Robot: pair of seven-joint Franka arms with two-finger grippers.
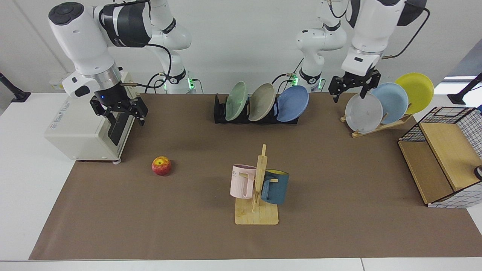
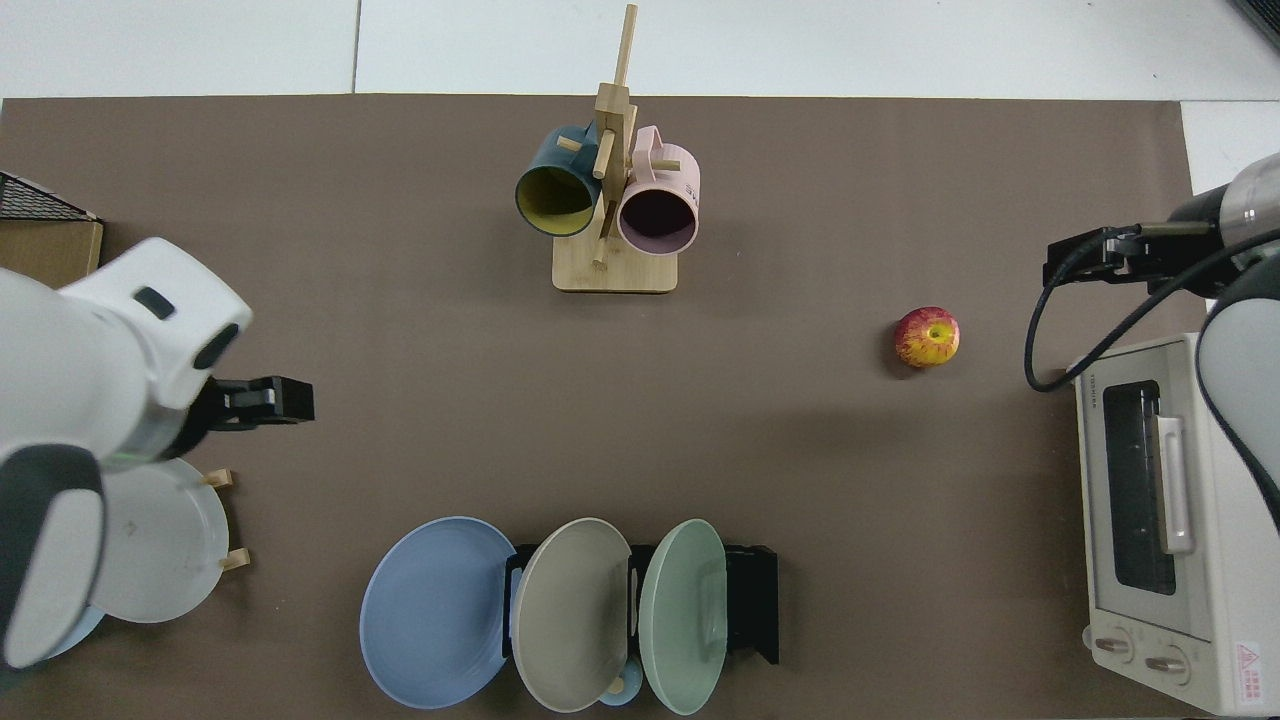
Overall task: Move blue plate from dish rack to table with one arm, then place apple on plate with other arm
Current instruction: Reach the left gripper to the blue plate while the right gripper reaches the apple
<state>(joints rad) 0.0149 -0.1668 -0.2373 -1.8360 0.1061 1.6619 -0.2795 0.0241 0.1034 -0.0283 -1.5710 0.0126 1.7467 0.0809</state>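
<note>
Step one is barely begun: I have the left gripper spread open and empty, in the air between the wooden plate stand and the dish rack. The blue plate sits in the rack's end slot nearest that gripper, at the table's far edge.

Next I need the left arm across to pinch the plate's rim and lift it clear of the dividers.

The right gripper waits open by the toaster oven; the apple lies on the mat just beyond.

Count: three plates in rack, three on stand, two mugs, one apple.
</note>
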